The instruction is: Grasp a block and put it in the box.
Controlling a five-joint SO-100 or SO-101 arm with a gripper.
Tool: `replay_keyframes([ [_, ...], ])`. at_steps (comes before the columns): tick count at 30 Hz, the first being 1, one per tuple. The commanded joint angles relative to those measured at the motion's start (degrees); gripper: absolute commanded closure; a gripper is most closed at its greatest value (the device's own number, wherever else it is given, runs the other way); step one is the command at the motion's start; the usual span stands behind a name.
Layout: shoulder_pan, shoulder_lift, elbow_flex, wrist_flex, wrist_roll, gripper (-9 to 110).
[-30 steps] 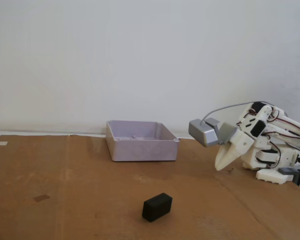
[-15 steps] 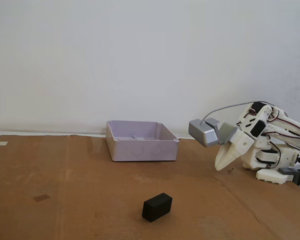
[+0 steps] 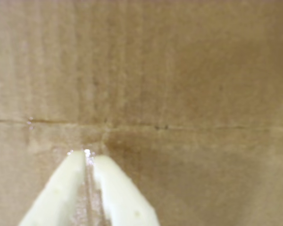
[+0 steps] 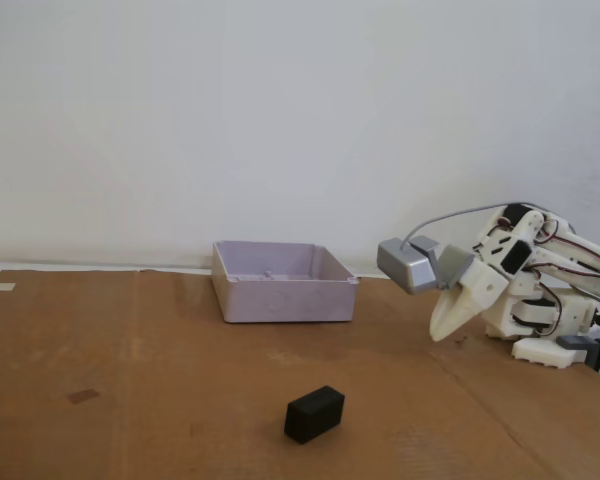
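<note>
A black block lies on the brown cardboard sheet near the front middle in the fixed view. A pale lilac open box stands behind it, towards the wall. My white gripper hangs at the right, tips pointing down just above the cardboard, well to the right of block and box. In the wrist view the two white fingers meet at their tips with nothing between them. Only bare cardboard shows there; block and box are out of that view.
The arm's white base sits at the right edge of the cardboard. A grey camera housing rides on the wrist. A white wall rises behind the table. A crease crosses the cardboard under the gripper.
</note>
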Motion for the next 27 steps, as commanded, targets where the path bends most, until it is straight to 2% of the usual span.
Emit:
replay_keyframes([
  [1, 0.44, 1.49, 2.20, 10.11, 0.62, 101],
  [22, -0.18, -2.46, -3.96, 9.32, 0.35, 101],
  [27, -0.18, -5.71, -5.36, 0.62, 0.35, 101],
])
